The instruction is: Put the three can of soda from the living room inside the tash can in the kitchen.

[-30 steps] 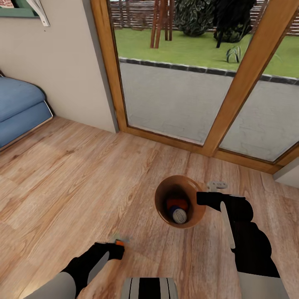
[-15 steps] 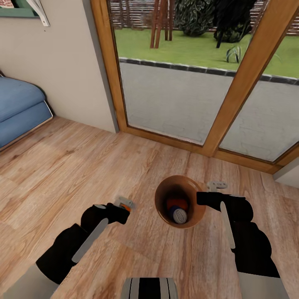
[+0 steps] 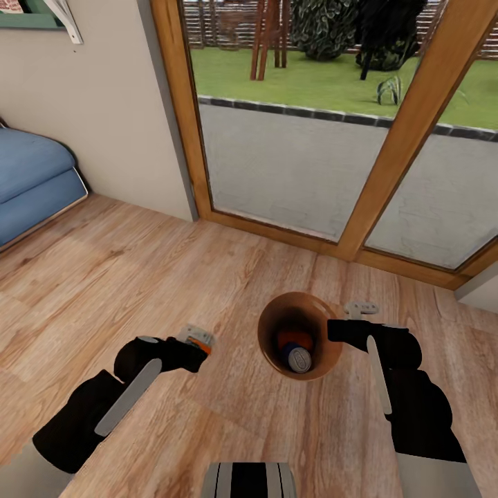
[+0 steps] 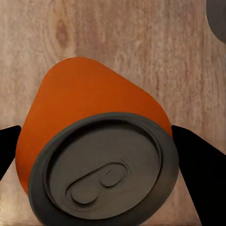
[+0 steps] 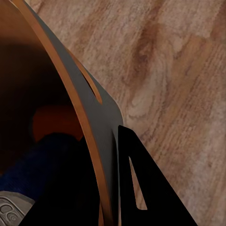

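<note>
The brown trash can point(image 3: 271, 319) stands on the wood floor in front of the glass doors. Inside it lie an orange soda can point(image 3: 293, 338) and a dark blue one point(image 3: 299, 359) with its grey top up. My right gripper point(image 3: 340, 329) is shut on the bin's right rim; the right wrist view has one finger point(image 5: 136, 188) outside the wall point(image 5: 96, 120). My left gripper point(image 3: 196, 340) is shut on the third, orange can point(image 4: 89, 99), held above the floor left of the bin, about a can's length from its rim.
Wood-framed glass doors point(image 3: 387, 159) run close behind the bin. A blue sofa point(image 3: 31, 183) sits at the far left against a beige wall point(image 3: 104, 104). Light plank floor point(image 3: 104, 277) spreads between them. My own base point(image 3: 249, 481) shows at the bottom edge.
My left arm has carried the orange can forward from near my base to beside the bin, then eased slightly left. The right gripper and the bin have not moved.
</note>
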Motion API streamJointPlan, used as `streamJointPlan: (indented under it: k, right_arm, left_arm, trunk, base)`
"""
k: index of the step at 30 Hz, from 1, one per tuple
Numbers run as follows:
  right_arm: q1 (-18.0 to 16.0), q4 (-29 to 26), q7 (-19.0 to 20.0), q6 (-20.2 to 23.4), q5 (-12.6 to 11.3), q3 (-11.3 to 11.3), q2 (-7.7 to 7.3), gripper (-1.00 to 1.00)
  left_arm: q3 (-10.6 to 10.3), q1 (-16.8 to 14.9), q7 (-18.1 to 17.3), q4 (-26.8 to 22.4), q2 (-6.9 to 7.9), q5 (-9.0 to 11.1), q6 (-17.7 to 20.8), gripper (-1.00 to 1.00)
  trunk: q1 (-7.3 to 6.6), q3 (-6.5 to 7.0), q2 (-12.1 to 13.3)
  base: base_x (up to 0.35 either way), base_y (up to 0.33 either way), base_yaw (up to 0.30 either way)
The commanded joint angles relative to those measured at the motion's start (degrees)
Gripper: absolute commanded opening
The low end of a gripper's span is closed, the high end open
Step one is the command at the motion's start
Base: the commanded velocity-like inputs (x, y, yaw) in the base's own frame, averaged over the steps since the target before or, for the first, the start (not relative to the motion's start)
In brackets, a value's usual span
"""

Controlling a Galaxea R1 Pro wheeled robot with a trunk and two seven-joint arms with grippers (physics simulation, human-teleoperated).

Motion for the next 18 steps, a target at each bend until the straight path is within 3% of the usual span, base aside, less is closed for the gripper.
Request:
streamJointPlan:
  k: [1,3,5,6,9,11,12,16,18]
  right_arm:
    - [0.0,0.0,0.4,0.1,-1.2,0.0,0.01,-1.0]
    - [0.0,0.0,0.4,0.1,-1.2,0.0,0.01,-1.0]
    - [0.0,0.0,0.4,0.1,-1.2,0.0,0.01,-1.0]
    - [0.0,0.0,0.4,0.1,-1.2,0.1,0.01,-1.0]
    - [0.0,0.0,0.4,0.1,-1.2,0.0,0.01,-1.0]
    - [0.0,0.1,0.4,0.1,-1.2,0.1,0.01,-1.0]
    - [0.0,0.1,0.4,0.1,-1.2,0.1,0.01,-1.0]
    - [0.0,0.0,0.4,0.1,-1.2,0.1,0.01,-1.0]
    - [0.0,0.1,0.4,0.1,-1.2,0.1,0.01,-1.0]
  left_arm:
    - [0.6,0.0,-0.8,-0.6,3.1,5.0,0.0,-1.0]
    - [1.1,0.0,-2.3,-0.8,4.46,7.4,0.0,-1.0]
    - [2.6,0.0,-7.7,-0.9,6.82,9.8,-0.1,-1.0]
    - [4.7,0.0,-13.9,-0.9,8.77,10.6,-0.1,-1.0]
    - [9.9,0.0,-25.9,-0.9,12.46,11.0,-0.1,-1.0]
    - [11.3,0.0,-32.8,-0.9,14.36,11.1,-0.1,-1.0]
    - [11.4,0.0,-34.2,-0.9,14.66,11.1,-0.1,-1.0]
    - [12.1,0.0,-45.4,-1.0,17.23,11.1,0.0,-1.0]
    - [12.3,0.0,-47.9,-1.0,18.21,11.1,0.0,-1.0]
  trunk:
    - [-0.01,0.0,0.0]
    - [-0.01,0.0,0.0]
    - [-0.01,0.0,0.0]
    - [-0.01,0.0,0.0]
    - [-0.01,0.0,0.0]
    - [-0.01,0.0,0.0]
    - [-0.01,0.0,0.0]
    - [-0.01,0.0,0.0]
    - [-0.01,0.0,0.0]
  base:
    - [0.0,0.0,0.0]
    - [0.0,0.0,0.0]
    - [0.0,0.0,0.0]
    - [0.0,0.0,0.0]
    - [0.0,0.0,0.0]
    - [0.0,0.0,0.0]
    - [0.0,0.0,0.0]
    - [0.0,0.0,0.0]
    - [0.0,0.0,0.0]
